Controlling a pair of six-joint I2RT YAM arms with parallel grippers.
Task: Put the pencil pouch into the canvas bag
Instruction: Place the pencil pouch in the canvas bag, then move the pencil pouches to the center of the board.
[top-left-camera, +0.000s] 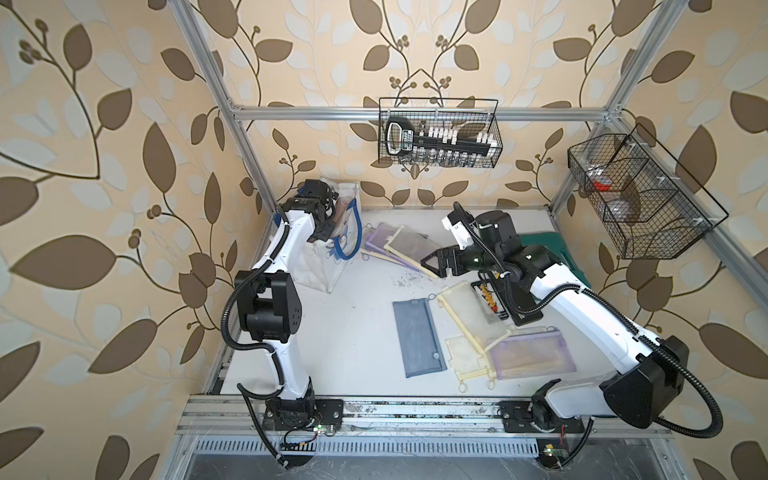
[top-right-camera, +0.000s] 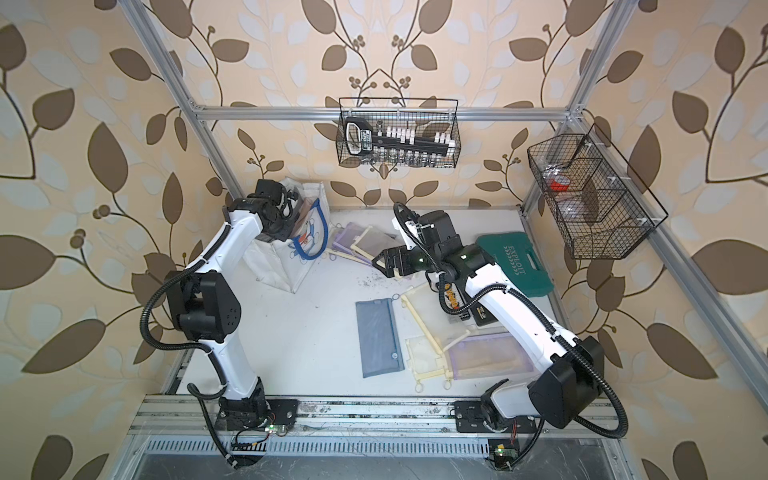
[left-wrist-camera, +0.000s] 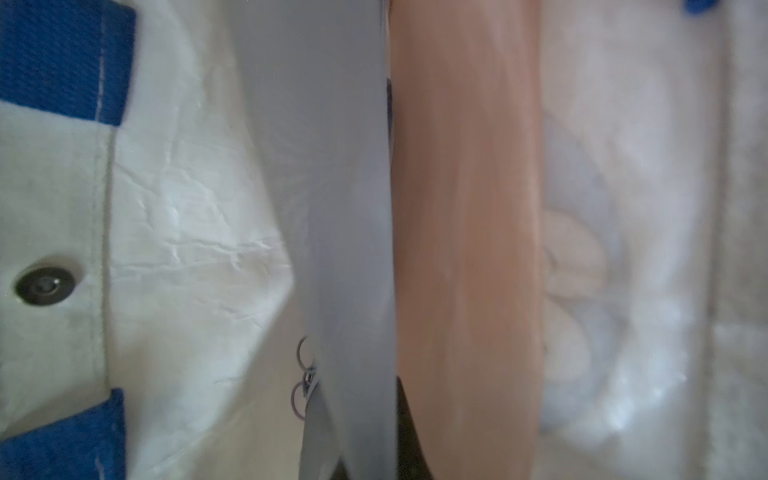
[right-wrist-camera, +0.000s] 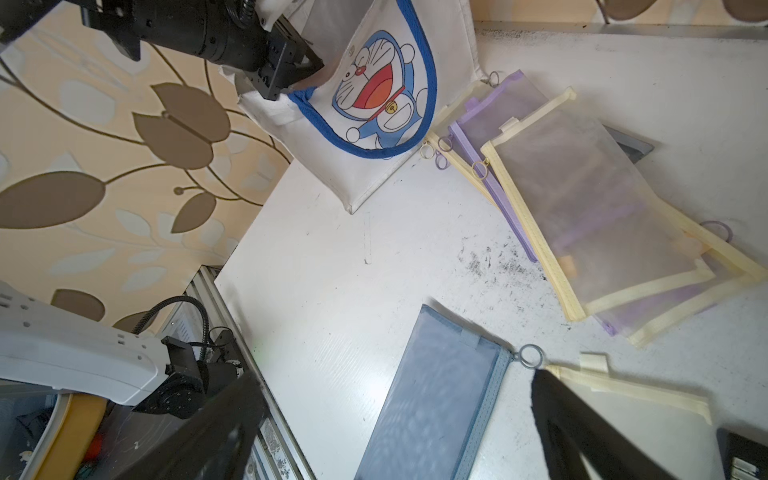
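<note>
Left wrist: L tool shut, seemingly on pouch inside bag; R tool wide, empty. Releasing too high, pouch may hang up.

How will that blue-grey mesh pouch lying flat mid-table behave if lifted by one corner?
The blue-grey pouch looks like thin, see-through mesh, so it will likely droop and fold. It lies flat with no bulge, so probably very light. On the smooth white table it may slide when pushed.

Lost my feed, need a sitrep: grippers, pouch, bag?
Left gripper shut at canvas bag mouth. Right gripper open, empty, above table. Grey pouch and peach pouch hang inside bag. Blue handle droops outside; no blocker seen.
</note>
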